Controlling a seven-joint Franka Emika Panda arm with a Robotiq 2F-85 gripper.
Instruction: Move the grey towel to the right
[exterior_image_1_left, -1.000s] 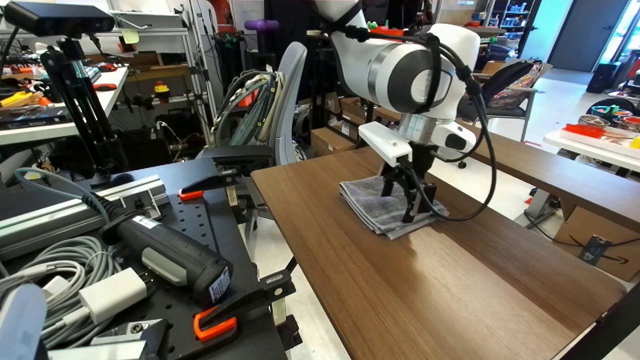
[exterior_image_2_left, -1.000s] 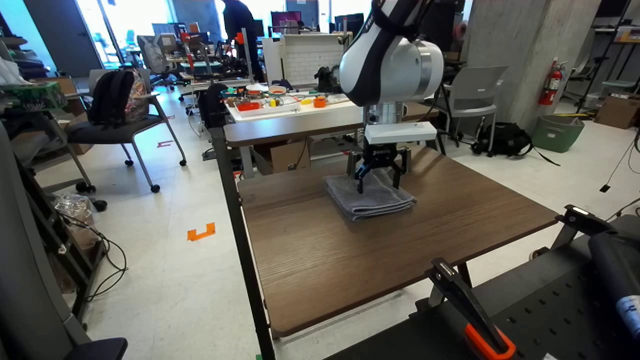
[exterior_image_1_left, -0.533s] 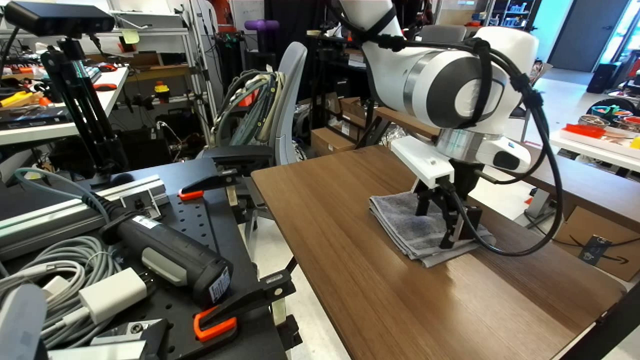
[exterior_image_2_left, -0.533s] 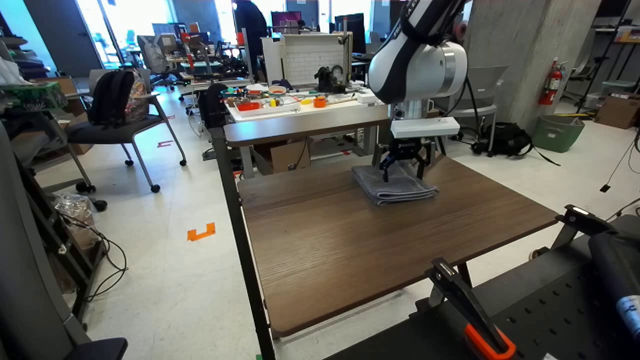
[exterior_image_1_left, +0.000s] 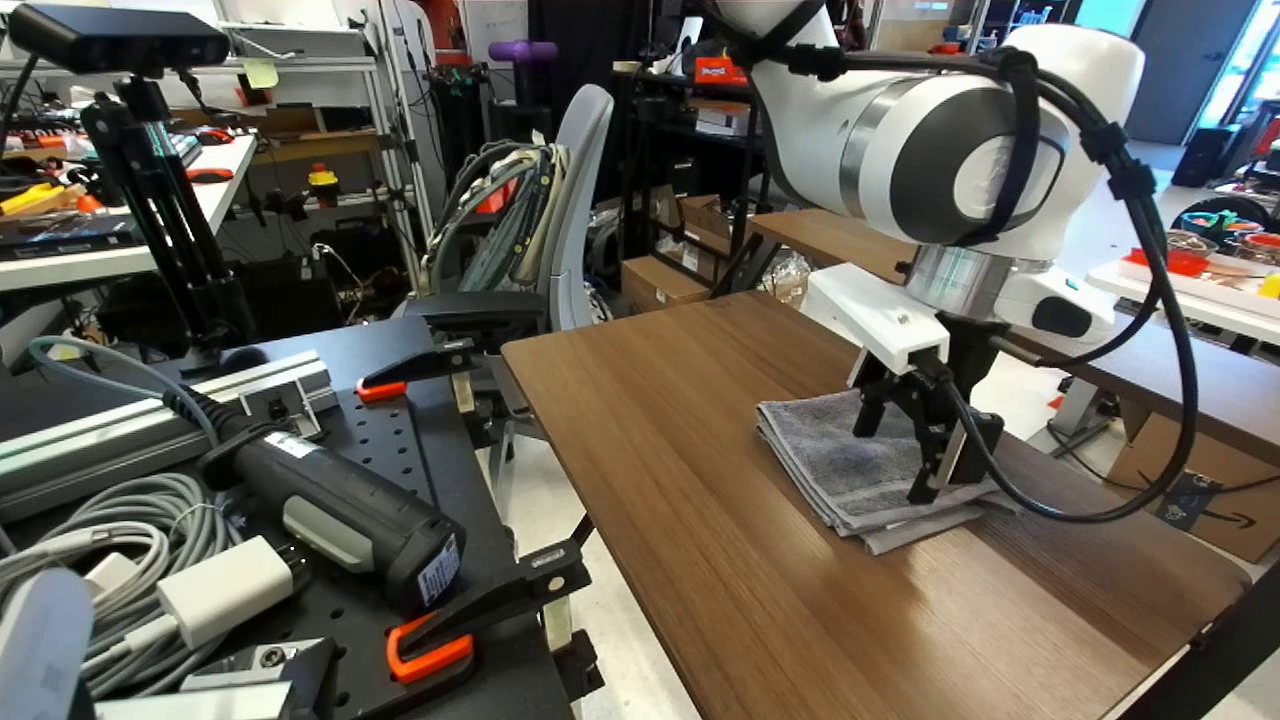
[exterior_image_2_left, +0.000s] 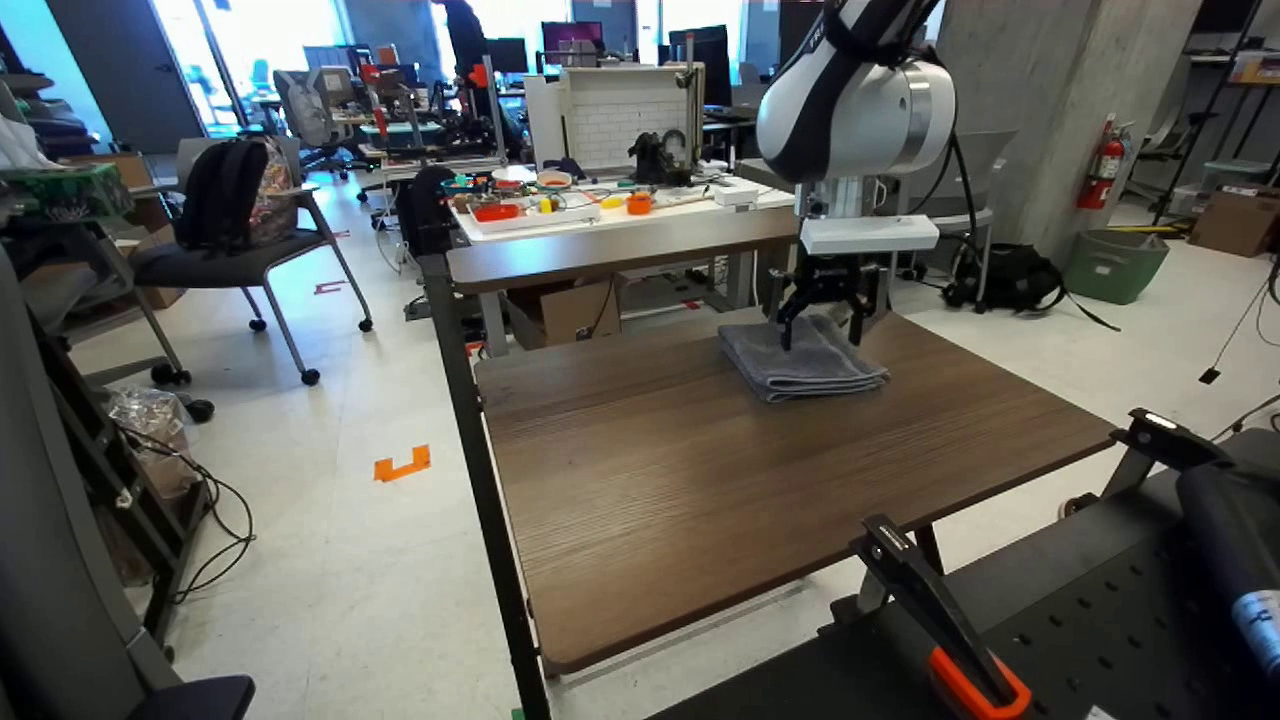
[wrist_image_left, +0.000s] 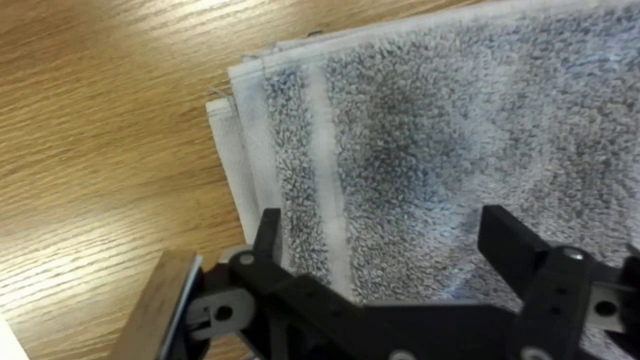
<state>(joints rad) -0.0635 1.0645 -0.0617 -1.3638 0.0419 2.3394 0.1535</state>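
The grey towel (exterior_image_1_left: 825, 465) lies folded flat on the brown table (exterior_image_1_left: 690, 490), with its layered edges visible. It also shows in an exterior view (exterior_image_2_left: 810, 375). My gripper (exterior_image_1_left: 895, 465) points down onto the towel, its two black fingers spread apart. In an exterior view the gripper (exterior_image_2_left: 821, 343) has both fingertips at the towel's top surface and they appear to press on it. In the wrist view the open gripper (wrist_image_left: 381, 215) has towel (wrist_image_left: 425, 110) between and under its fingers; one finger is close to the towel's hemmed edge. Nothing is pinched between the fingers.
A black pegboard bench (exterior_image_1_left: 390, 450) with clamps (exterior_image_1_left: 480, 600) and a dark cylindrical tool (exterior_image_1_left: 340, 500) stands beside the table. A black post (exterior_image_2_left: 480, 500) runs along one table edge. Another brown table (exterior_image_2_left: 620, 255) stands behind. A black cable (exterior_image_1_left: 1100, 515) loops beside the gripper.
The gripper and the towel have moved together across the table, to the right in both exterior views, nearer in one and farther in another. The motion is smaller over the last half second. The fingers stay spread.
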